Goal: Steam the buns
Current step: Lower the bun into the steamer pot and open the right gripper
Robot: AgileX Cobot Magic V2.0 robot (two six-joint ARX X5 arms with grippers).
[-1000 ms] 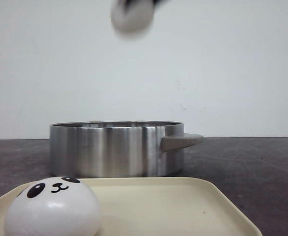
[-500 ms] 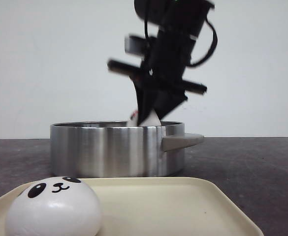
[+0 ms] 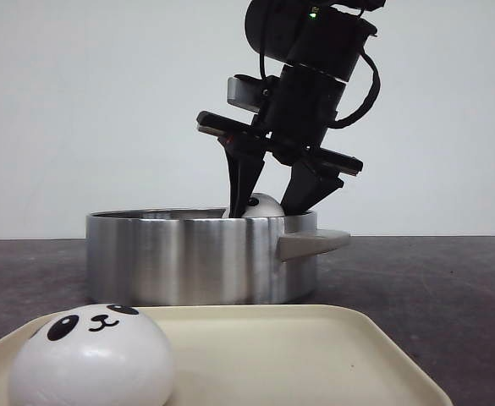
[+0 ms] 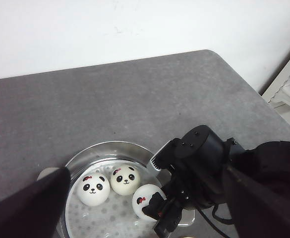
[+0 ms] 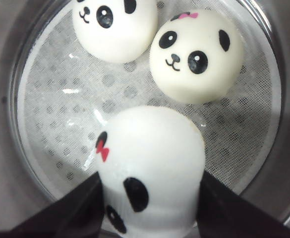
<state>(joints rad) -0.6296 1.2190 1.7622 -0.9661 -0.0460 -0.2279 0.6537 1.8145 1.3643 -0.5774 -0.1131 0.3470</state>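
My right gripper (image 3: pixel 268 207) reaches down into the steel pot (image 3: pixel 188 258). Its fingers touch both sides of a white panda bun (image 5: pixel 152 168), which is on its side at the height of the pot's rim. The bun's top shows above the rim in the front view (image 3: pixel 264 205). Two more panda buns (image 5: pixel 116 25) (image 5: pixel 197 54) sit face up on the perforated liner beside it. A fourth bun (image 3: pixel 90 355) rests on the cream tray (image 3: pixel 298 355). My left gripper (image 4: pixel 145 169) hangs high above the pot, open and empty.
The pot has a grey handle (image 3: pixel 315 243) that sticks out to the right. The tray lies in front of the pot on the dark grey table (image 3: pixel 433 279). A white wall stands behind. The table's far corner (image 4: pixel 209 52) shows in the left wrist view.
My right gripper has come down from above the frame with the bun into the pot. Its fingers stand a little wider apart than half a second ago.
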